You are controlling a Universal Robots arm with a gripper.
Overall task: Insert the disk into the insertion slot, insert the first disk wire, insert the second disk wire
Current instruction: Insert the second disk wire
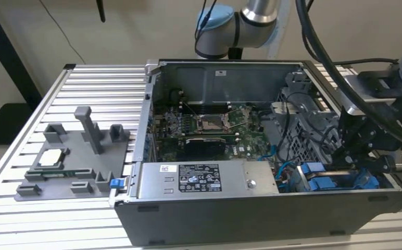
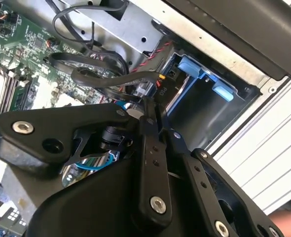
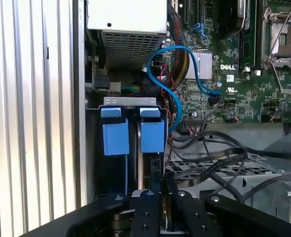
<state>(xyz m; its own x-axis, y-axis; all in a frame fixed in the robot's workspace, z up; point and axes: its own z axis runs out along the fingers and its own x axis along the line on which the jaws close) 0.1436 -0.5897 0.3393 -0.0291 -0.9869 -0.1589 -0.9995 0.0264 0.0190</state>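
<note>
From the exterior view's left I pass the power-supply box [image 1: 208, 178] to my claw [image 1: 354, 161], low at the computer case's [image 1: 256, 216] front right corner. Its fingers [image 3: 148, 207] look pinched on something dark and thin, which I cannot identify. Directly ahead, the insertion slot [image 3: 133, 136] runs lengthwise away from them, and I judge the disk [image 3: 144, 168] already seated inside.

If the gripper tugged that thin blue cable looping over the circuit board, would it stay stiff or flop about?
The blue cable would probably flex: it arcs in a loose loop. It looks thin, so likely light. One end seems plugged into the board, so a hard tug might strain it.
</note>
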